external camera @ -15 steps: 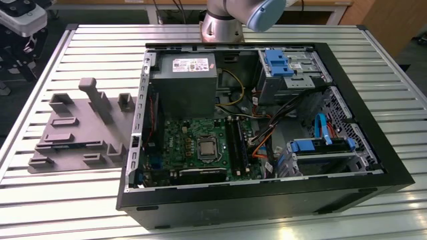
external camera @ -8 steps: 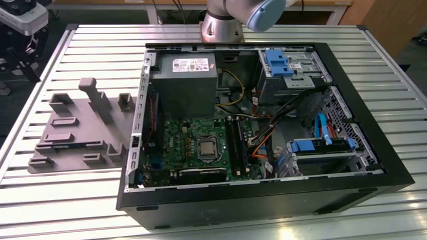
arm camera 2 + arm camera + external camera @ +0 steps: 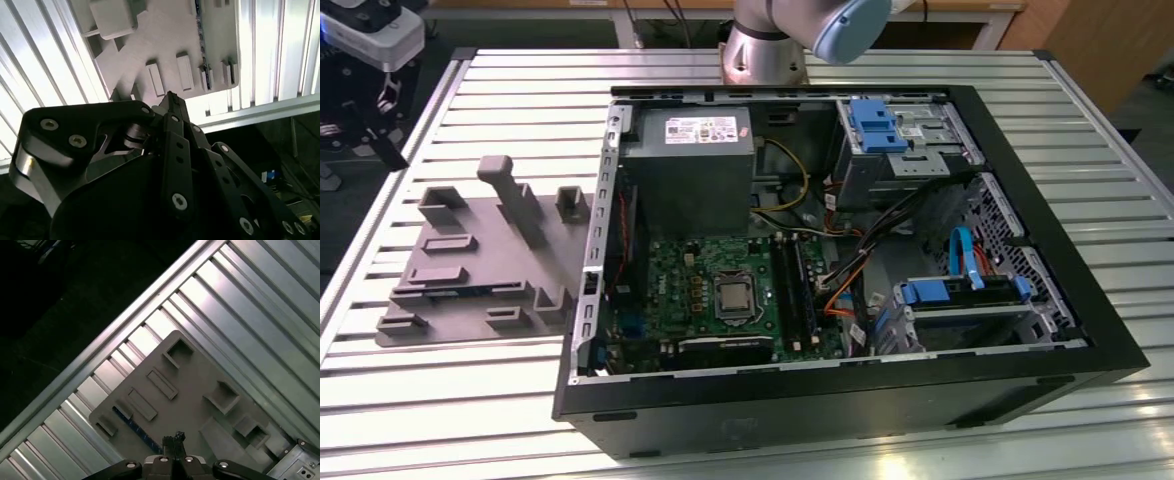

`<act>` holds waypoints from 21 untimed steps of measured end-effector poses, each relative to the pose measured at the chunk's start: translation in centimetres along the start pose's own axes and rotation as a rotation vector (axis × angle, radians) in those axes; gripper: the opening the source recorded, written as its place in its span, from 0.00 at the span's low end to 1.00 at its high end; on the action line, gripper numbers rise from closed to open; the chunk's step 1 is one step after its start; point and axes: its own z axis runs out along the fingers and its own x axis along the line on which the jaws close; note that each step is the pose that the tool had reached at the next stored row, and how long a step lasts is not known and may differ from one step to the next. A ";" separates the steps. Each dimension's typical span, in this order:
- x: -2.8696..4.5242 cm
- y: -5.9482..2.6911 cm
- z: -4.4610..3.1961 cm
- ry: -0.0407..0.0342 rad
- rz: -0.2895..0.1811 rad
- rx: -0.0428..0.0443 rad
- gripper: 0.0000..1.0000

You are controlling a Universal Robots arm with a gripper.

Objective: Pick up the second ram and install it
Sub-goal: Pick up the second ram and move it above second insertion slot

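- black linkage gripper (image 3: 173, 439) hovers over grey moulded holder block (image 3: 197, 390), closed up tight, empty
- slim dark blue-marked memory stick (image 3: 134, 426) lies on that block, apparently untouched

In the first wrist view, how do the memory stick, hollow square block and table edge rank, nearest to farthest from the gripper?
From the gripper:
1. second ram, lying in the grey holder, closest by.
2. hollow square block, holder's far corner.
3. table edge, beyond the holder.
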 end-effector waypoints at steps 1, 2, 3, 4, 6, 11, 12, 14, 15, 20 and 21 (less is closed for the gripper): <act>0.00 0.00 0.10 -0.0005 -0.017 0.0008 0.11; 0.00 0.00 0.18 -0.0009 -0.034 0.0015 0.11; 0.00 0.00 0.27 -0.0013 -0.051 0.0022 0.11; 0.00 0.00 0.35 -0.0016 -0.067 0.0028 0.11; 0.00 0.00 0.49 -0.0018 -0.098 0.0035 0.11; 0.00 -0.01 0.81 -0.0016 -0.174 0.0046 0.11; 0.00 -0.01 0.88 -0.0016 -0.190 0.0048 0.11; -0.01 -0.01 1.00 -0.0016 -0.221 0.0051 0.11; -0.01 -0.01 1.06 -0.0014 -0.236 0.0053 0.11; 0.18 -0.16 1.27 -0.0014 -0.279 0.0057 0.11; 0.23 -0.16 1.30 -0.0010 -0.285 0.0057 0.11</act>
